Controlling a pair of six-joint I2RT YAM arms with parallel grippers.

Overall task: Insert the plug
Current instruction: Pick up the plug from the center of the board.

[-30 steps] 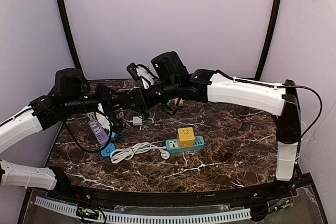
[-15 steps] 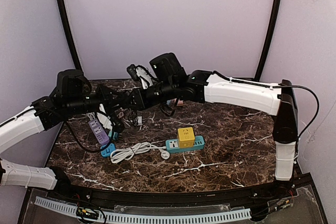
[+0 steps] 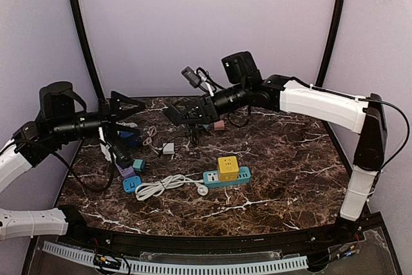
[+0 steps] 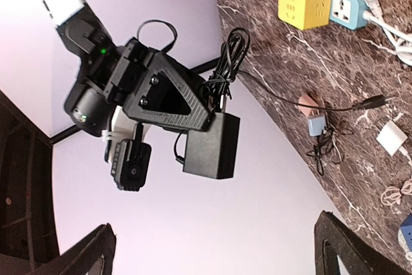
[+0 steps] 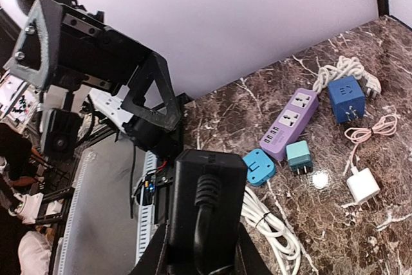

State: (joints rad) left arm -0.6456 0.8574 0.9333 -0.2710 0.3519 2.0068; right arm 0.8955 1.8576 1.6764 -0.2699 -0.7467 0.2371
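Plug (image 4: 209,143): black block body with a bundled cord attached; hangs in the air over the back of the marble table (image 3: 290,159), well above the surface, touching no socket. Sits pinched between the jaws of the right gripper (image 5: 203,243), closed on its sides; confirmed from the left wrist view, with block and cord bundle dangling from the finger frame. Left gripper (image 4: 215,249): wide open, nothing between the jaws, facing the plug from the left and apart from it. Reads as pickup done and insertion not yet begun. Candidate receptacles all down on the table: teal power strip (image 3: 243,174) with yellow cube adapter (image 3: 226,167) seated on it, near centre; purple power strip (image 5: 290,122) and blue cube adapter (image 5: 346,98) on the left side. Cannot tell which counts as target. Cannot see the prongs in any view, so facing relative to a socket unknown. Left to do, by judgement: carry plug down to the chosen strip, turn prongs toward a free outlet, line up, press home, release. May call for the left gripper to steady the strip, light strips being apt to slide under a push. Worth watching: white charger (image 5: 362,186) and white cable (image 3: 161,187) lying loose near the strips, plus the plug's own cord, all liable to snag.
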